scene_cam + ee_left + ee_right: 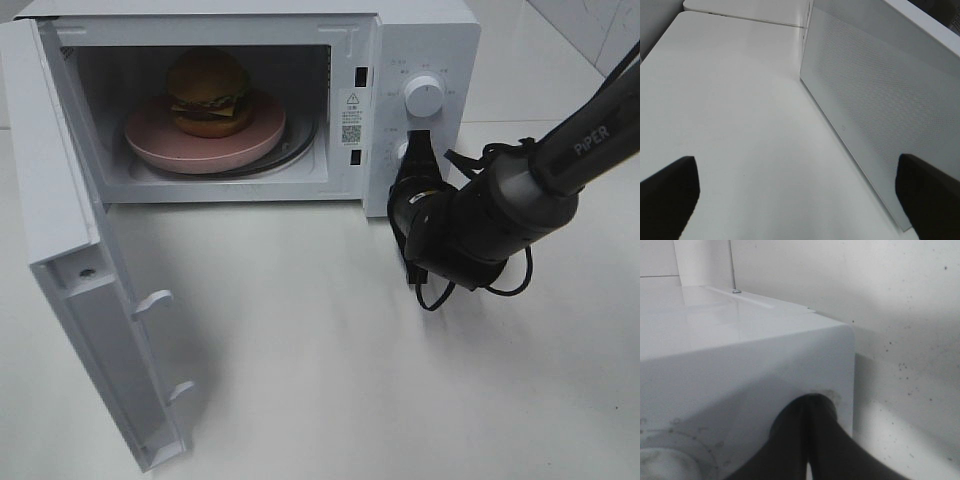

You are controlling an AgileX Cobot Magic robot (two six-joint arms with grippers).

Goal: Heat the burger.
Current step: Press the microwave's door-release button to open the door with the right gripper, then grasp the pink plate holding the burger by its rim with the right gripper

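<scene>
The burger (208,92) is sitting on a pink plate (200,158) inside the open microwave (430,40), which is standing along the far edge of the tabletop (320,350). Its bun is looking round and glossy over cheese, lettuce and a dark patty. The plate is showing as shallow and smooth. The tabletop is lying white, flat and faintly shiny. A pale wall (900,315) with dark specks is rising behind the microwave. The door (70,240) is hanging wide open toward the tabletop's front left corner, its outer face dotted. The right gripper (413,150) is keeping its black fingers clenched together, tips against the control panel below the round white knob (424,97). The left gripper (797,165) is hovering beside the door, fingers released and spread, grasping nothing.
</scene>
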